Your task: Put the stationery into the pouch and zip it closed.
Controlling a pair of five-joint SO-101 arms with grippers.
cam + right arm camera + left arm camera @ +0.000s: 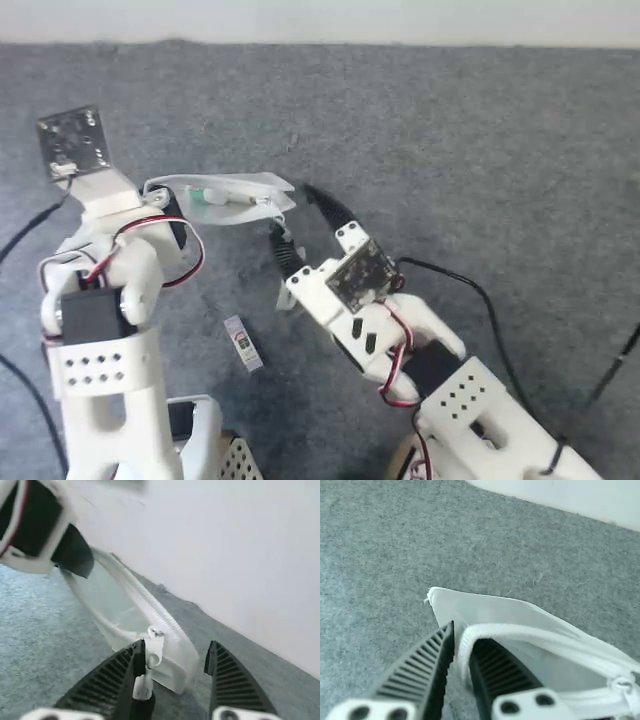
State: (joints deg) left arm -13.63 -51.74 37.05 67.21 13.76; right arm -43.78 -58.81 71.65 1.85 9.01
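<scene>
The translucent white pouch [232,197] lies on the grey carpet with a green item [211,195] showing through it. My left gripper [176,213] is shut on the pouch's left end; in the left wrist view its fingers [442,650] pinch the zipper rim of the pouch [520,615]. My right gripper [292,212] stands open at the pouch's right end. In the right wrist view the zipper pull [152,647] hangs right beside one finger [122,672] of that gripper [175,650], in front of the pouch [120,607]. A small rectangular stationery piece [243,343] lies on the carpet between the arms.
Grey carpet [450,150] runs back to a pale wall [320,20]. Black cables trail at the right [485,300] and the left [20,240]. The left arm's gripper [70,550] shows in the right wrist view at the pouch's other end.
</scene>
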